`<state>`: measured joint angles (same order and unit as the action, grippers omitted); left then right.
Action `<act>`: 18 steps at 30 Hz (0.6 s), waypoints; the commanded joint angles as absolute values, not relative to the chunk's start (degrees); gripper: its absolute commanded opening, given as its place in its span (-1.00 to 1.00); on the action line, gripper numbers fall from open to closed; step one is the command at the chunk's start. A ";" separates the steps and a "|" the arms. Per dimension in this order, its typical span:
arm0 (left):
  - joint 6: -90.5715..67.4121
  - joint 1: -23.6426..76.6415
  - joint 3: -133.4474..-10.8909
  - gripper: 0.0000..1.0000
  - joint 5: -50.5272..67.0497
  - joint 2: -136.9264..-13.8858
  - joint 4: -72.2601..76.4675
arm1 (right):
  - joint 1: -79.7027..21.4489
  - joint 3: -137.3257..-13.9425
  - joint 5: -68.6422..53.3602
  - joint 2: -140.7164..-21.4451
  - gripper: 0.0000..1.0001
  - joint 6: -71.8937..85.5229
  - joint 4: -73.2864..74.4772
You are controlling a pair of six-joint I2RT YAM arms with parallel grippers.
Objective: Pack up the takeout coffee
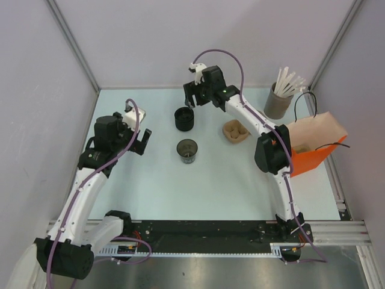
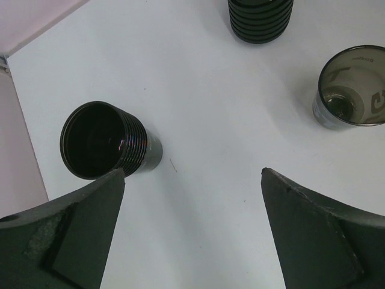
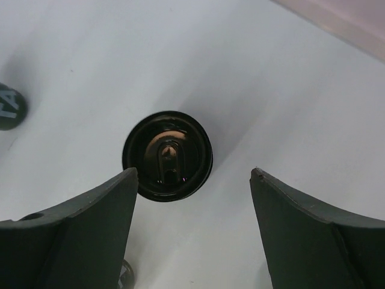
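Right gripper (image 3: 192, 171) hangs open above the round black lid (image 3: 167, 155), well left of the orange bag (image 1: 316, 158); left gripper (image 2: 192, 171), farther left of that bag, stands wide open.

Bare table (image 3: 271, 72) surrounds the takeout coffee (image 3: 167, 155).

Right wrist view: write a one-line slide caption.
Open jaws frame a round black object on the white table.
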<state>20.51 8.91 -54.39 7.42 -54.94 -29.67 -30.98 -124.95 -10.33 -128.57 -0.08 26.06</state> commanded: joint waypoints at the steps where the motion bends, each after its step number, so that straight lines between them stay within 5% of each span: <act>1: 20.13 8.35 -54.23 1.00 7.47 -52.39 -27.95 | -31.55 -128.49 -6.51 -131.65 0.58 3.08 28.73; 18: 19.16 8.26 -51.86 1.00 9.05 -50.45 -26.72 | -31.64 -132.62 -5.89 -138.51 0.32 5.10 30.14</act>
